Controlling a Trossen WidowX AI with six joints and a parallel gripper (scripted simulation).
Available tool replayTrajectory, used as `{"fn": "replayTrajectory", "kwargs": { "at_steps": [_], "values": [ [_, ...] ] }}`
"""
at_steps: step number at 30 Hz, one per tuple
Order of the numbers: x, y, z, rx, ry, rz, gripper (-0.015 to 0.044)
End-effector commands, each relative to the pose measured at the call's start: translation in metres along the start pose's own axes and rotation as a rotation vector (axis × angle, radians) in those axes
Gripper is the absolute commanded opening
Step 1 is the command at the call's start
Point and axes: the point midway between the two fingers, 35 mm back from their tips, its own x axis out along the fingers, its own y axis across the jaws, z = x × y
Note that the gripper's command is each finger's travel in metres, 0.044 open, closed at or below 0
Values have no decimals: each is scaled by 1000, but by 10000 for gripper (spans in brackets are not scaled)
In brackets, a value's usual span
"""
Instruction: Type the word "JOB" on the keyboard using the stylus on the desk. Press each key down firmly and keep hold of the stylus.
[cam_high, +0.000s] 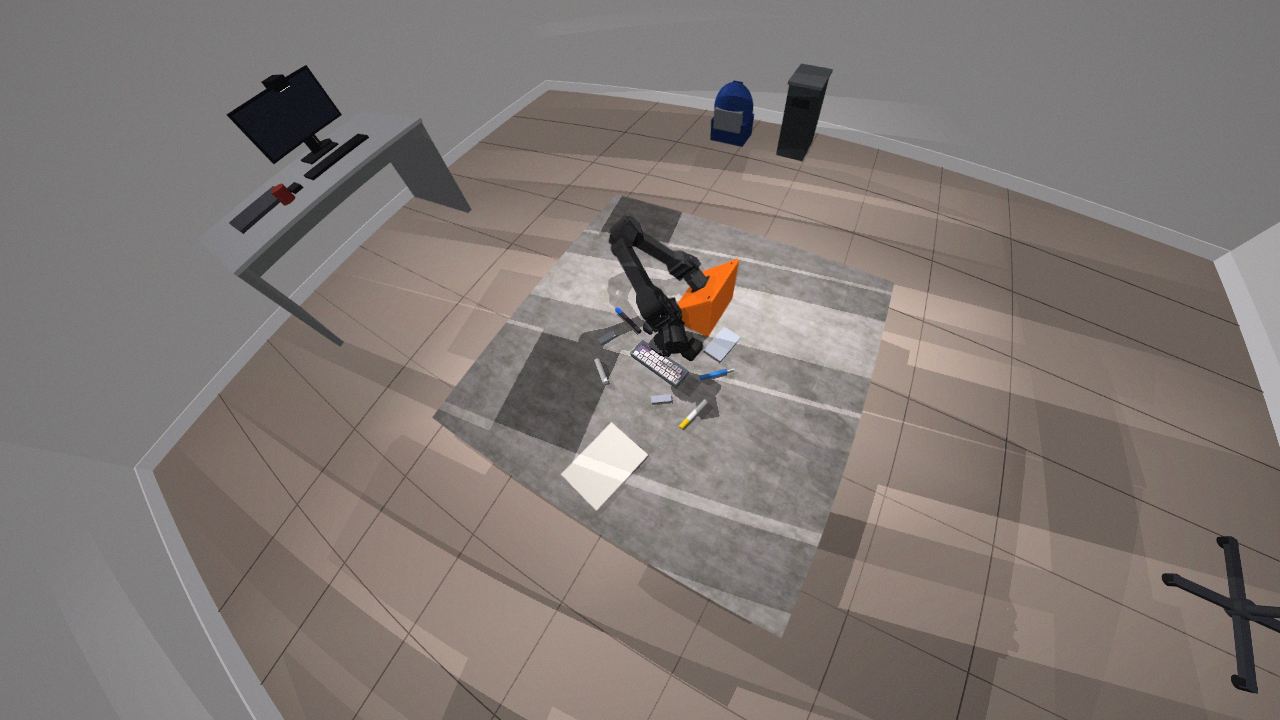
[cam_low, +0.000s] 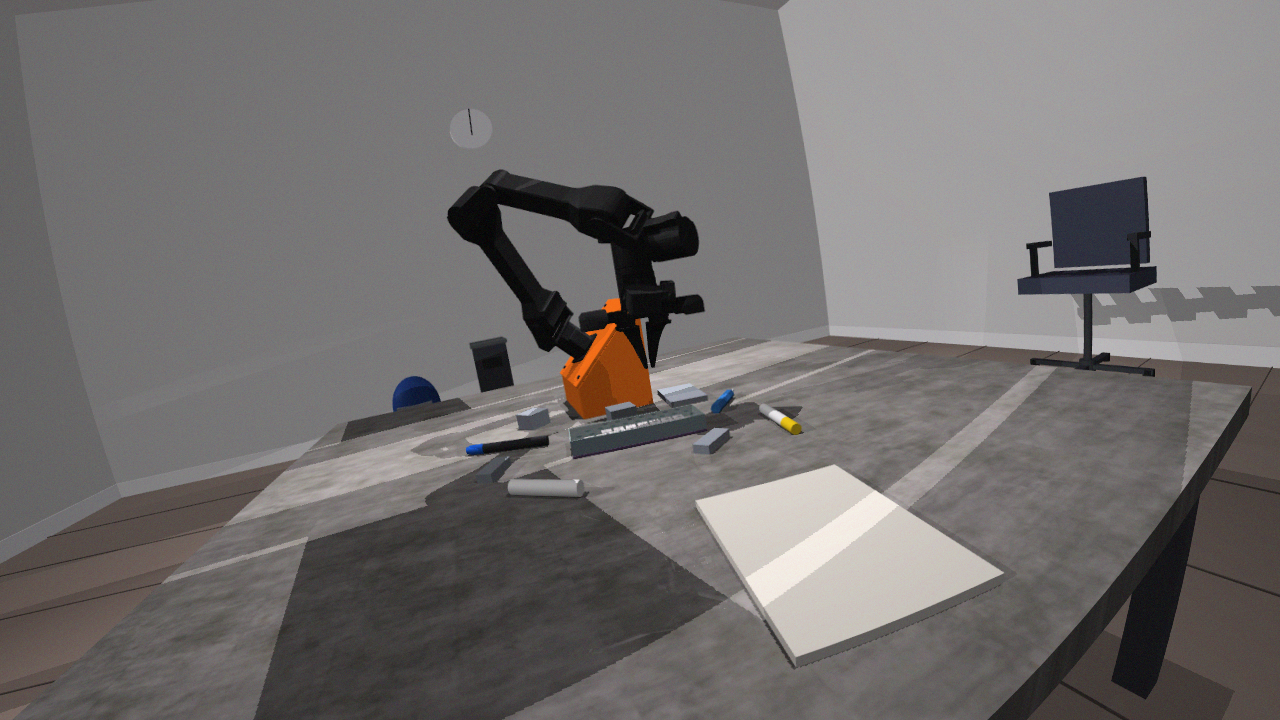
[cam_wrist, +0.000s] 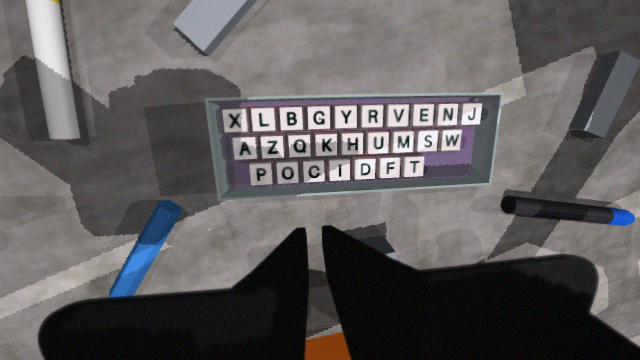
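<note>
The keyboard (cam_high: 660, 363) (cam_low: 637, 431) (cam_wrist: 350, 145) lies flat on the grey table, a small tray of white letter keys on purple. My gripper (cam_wrist: 313, 236) (cam_low: 649, 360) (cam_high: 677, 349) hangs above the table by the keyboard's edge nearest the arm's base. Its fingers are almost together with a thin gap, and nothing is between them. Several pen-like things lie around: a black pen with a blue tip (cam_wrist: 560, 210) (cam_low: 505, 444), a blue pen (cam_wrist: 145, 245) (cam_low: 722, 400), and a white marker with a yellow cap (cam_wrist: 50, 75) (cam_low: 778, 418). I cannot tell which is the stylus.
The orange base block (cam_low: 604, 371) (cam_high: 711, 300) stands right behind the gripper. A white cylinder (cam_low: 546, 487), grey blocks (cam_wrist: 212, 20) (cam_wrist: 602, 95), a small notepad (cam_low: 682, 393) and a large white pad (cam_low: 841, 555) also lie on the table.
</note>
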Motion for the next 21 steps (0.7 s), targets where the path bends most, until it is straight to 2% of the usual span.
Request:
{"fn": "replayTrajectory", "kwargs": {
  "at_steps": [1,3,13,21],
  "values": [
    [1,4,-1,-66,11,9,105],
    [4,14,-4,-249,37,38,150],
    [20,68,-21,-1246,84,273,150],
    [31,110,-39,-2016,-47,524,150]
  ]
}}
